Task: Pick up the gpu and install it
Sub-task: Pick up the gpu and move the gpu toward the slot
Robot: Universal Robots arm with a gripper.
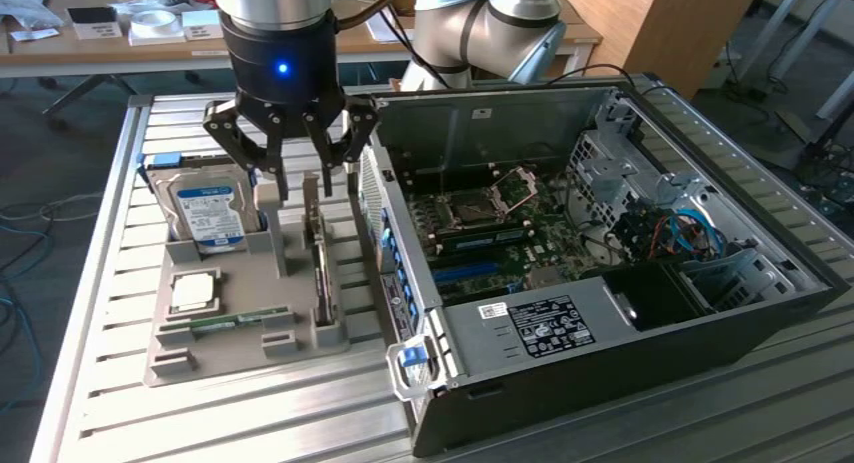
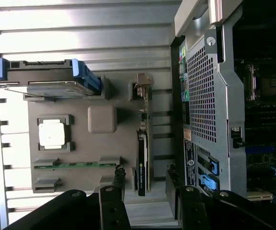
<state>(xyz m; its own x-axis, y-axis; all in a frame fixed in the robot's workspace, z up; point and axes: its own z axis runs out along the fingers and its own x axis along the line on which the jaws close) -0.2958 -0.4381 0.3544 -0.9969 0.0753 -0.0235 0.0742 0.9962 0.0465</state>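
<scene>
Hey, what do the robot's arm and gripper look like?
The arm is built from rounded silver-grey tube sections. The gripper has a black cylindrical body with a glowing blue light, mounted under a silvery collar. Its fingers are black jointed metal links. A dark cable runs alongside.

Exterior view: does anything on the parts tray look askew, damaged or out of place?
Nothing stands out. The gpu stands on edge in its slot of the grey tray, the hard drive standing in its holder, the processor flat in its recess and the memory stick on edge in its holders. The open pincer hangs above the gpu.
</scene>
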